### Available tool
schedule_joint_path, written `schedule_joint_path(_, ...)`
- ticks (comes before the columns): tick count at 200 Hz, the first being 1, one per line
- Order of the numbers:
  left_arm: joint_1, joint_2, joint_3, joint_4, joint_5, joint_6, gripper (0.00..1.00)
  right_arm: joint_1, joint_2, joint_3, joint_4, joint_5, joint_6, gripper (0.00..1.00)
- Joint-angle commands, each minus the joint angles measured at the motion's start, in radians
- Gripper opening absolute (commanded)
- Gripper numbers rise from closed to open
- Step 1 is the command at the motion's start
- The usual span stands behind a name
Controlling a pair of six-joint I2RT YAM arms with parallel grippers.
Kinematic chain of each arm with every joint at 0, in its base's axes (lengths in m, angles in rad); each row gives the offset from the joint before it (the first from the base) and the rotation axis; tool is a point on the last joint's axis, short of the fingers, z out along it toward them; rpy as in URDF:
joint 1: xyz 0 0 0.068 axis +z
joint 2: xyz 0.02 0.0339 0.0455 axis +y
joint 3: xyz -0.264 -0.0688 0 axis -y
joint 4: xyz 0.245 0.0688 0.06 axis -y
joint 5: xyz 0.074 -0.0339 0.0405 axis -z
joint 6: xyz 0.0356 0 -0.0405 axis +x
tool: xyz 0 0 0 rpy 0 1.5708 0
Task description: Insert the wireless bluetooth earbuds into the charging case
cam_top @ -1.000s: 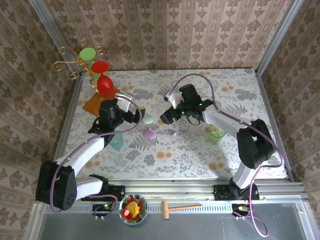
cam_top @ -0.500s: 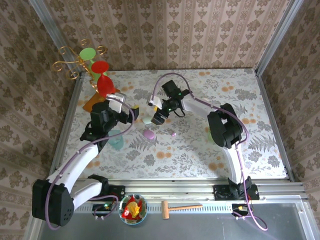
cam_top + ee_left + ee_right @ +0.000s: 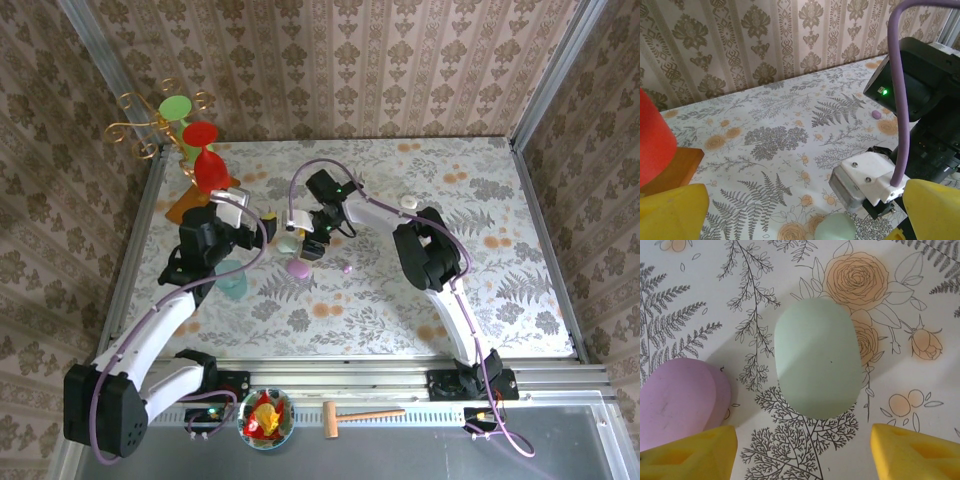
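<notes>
A pale green oval case (image 3: 288,243) (image 3: 817,357) lies shut on the floral table, with a lilac oval case (image 3: 298,268) (image 3: 680,402) just beside it. One tiny lilac earbud (image 3: 347,268) (image 3: 876,114) rests on the cloth to the right of the cases. My right gripper (image 3: 302,244) (image 3: 802,455) hovers over the green case, open, its yellow fingertips (image 3: 917,452) short of the case's near end with nothing between them. My left gripper (image 3: 262,218) (image 3: 805,212) hangs open to the left of the green case (image 3: 837,227), touching nothing.
A stand with red and green discs (image 3: 200,150) on an orange wooden base (image 3: 190,205) fills the back left corner. A teal cup (image 3: 232,280) sits under the left arm. A bowl (image 3: 265,417) and a wooden hammer (image 3: 362,414) lie off the table's near edge.
The right arm swung left across the table and now hangs over the green case, its jaws somewhat narrower. The left gripper drew back a little to the left.
</notes>
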Motion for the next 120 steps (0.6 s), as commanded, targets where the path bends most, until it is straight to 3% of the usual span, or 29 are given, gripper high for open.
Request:
schedule_joint_path(1, 0.005, -0.023, -0.015, 0.004, 0.016, -0.003, 1.0, 0.0, 0.043, 0.072, -0.068, -0.019, -0.046, 0.67)
schedule_joint_path(120, 0.008, -0.045, -0.016, 0.007, 0.016, 0.007, 1.0, 0.057, 0.074, 0.111, -0.039, 0.038, -0.026, 0.74)
